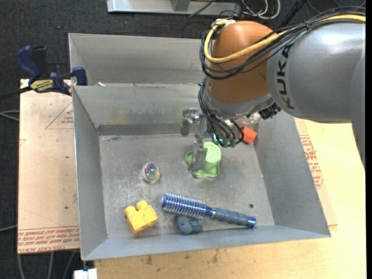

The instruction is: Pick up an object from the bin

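Note:
My gripper [197,157] hangs low in the middle of the bin, under the orange wrist cover. Its tip is at the left edge of a light green, cup-like plastic thing [209,163] that lies on the bin floor. The gripper hides a bit of the left side of the green thing. A small clear ball [151,172] rests on the floor to the left of the gripper. A blue hairbrush [204,209] lies across the floor in front of it, its handle pointing right.
A yellow toy block [140,217] sits near the front left corner. A small blue-grey lump [189,226] lies just in front of the brush head. The arm and its cables hang over the bin's back right part.

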Robot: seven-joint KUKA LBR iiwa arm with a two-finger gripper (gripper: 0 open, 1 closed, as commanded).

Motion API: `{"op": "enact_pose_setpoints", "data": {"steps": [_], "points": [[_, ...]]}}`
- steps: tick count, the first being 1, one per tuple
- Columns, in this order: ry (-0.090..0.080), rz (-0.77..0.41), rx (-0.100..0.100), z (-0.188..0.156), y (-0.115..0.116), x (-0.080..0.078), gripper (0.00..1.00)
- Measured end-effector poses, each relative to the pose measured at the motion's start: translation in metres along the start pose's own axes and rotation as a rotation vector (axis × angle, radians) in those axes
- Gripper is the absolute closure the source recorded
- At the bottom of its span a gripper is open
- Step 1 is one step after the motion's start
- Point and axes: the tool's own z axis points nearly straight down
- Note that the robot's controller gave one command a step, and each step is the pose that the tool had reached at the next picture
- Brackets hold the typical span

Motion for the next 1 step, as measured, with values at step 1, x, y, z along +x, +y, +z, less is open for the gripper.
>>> {"op": "enact_pose_setpoints", "data": {"steps": [1], "points": [[0.000, -0.458, 0.001, 0.0760, -0.0019, 0.0579, 0.00]]}}
